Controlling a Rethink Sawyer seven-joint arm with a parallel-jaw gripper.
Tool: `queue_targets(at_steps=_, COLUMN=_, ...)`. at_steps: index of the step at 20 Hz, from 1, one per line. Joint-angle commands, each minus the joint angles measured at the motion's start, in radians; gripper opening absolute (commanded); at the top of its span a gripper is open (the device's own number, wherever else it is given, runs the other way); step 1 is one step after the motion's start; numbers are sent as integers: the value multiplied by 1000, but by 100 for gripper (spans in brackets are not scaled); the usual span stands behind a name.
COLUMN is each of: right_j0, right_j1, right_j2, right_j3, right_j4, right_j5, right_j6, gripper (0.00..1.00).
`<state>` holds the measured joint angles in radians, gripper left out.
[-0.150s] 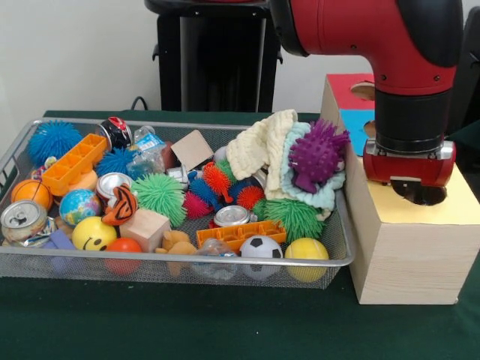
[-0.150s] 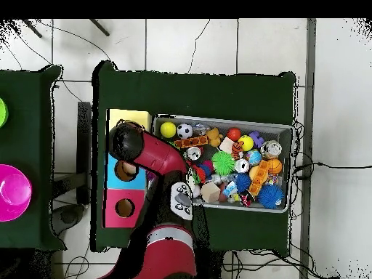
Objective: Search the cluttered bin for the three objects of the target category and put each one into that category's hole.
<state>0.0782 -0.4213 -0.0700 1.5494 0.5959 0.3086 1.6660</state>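
Red arm is hanging its gripper [image 1: 417,191] over the wooden box's [image 1: 409,247] yellow section, at the bin's [image 1: 339,241] three o'clock — presumably to drop something; finger state unreadable.

Arm [image 1: 390,37] is seen as glossy red shells with black joint sections. Wrist: black cylinder, silver ring, red collar. From overhead, a white patch is visible on the black joint section.

The red arm [image 2: 156,156] reaches over the box's [image 2: 128,116] yellow section beside the bin [image 2: 287,129].
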Motion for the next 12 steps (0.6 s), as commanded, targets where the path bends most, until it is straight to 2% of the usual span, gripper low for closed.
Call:
queue_targets(at_steps=1, right_j0=-40, right_j1=54, right_j2=-11, right_j3=81, right_j4=-7, right_j5=27, right_j6=229, gripper=0)
queue_targets(at_steps=4, right_j0=-53, right_j1=-7, right_j2=-4, right_j3=121, right_j4=-15, right_j5=41, right_j6=212, gripper=0)
queue_targets(at_steps=7, right_j0=-63, right_j1=-35, right_j2=6, right_j3=138, right_j4=-16, right_j5=48, right_j6=201, gripper=0)
queue_targets(at_steps=12, right_j0=-105, right_j1=-130, right_j2=65, right_j3=200, right_j4=-2, right_j5=26, right_j6=177, gripper=0)
